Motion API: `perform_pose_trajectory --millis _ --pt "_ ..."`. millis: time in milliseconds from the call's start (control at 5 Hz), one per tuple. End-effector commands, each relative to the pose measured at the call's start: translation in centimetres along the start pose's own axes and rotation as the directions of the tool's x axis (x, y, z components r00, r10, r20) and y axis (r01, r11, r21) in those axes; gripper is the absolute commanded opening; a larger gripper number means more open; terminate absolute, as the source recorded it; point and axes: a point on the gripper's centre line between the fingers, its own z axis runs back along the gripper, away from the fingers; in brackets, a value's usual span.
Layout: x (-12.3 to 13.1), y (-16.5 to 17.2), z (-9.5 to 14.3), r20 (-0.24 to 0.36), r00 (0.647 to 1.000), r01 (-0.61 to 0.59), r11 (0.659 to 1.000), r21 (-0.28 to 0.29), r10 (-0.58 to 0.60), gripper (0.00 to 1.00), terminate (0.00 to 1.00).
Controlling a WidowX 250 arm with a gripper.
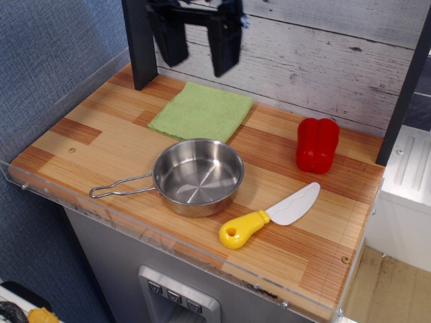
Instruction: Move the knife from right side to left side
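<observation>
Closest to me I see one knife [271,217], lying flat on the right side of the wooden counter [94,134], just to the right of the pan. Its fat handle is smooth yellow plastic with a round hole at the end, and its white blade is curved and points to the far right. Next comes one round pan [198,176] in the middle, made of shiny steel, with a thin wire handle sticking out to the left. The counter is made of striped brown wood planks with a clear plastic edge. Farther back on the right stands one bumpy, shiny red pepper [317,145]. Far in the middle lies one soft, fuzzy green cloth [201,111], square and flat. Above the cloth hangs my one black gripper [197,47], its two fingers spread wide and holding nothing.
</observation>
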Motion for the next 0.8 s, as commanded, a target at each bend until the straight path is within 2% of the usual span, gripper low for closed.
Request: perform_pose_trajectory --millis 0,400,600 --pt "-2.3 -3.7 -1.6 -0.024 0.987 0.157 0.987 0.019 -0.156 1.0 0.0" --pt "-2.8 -1.8 -6.2 -0.086 0.985 0.158 0.981 0.11 -0.149 1.0 0.0" --pt "-2.4 -1.9 -7.7 -0.106 0.985 0.145 0.983 0.116 -0.133 1.0 0.0"
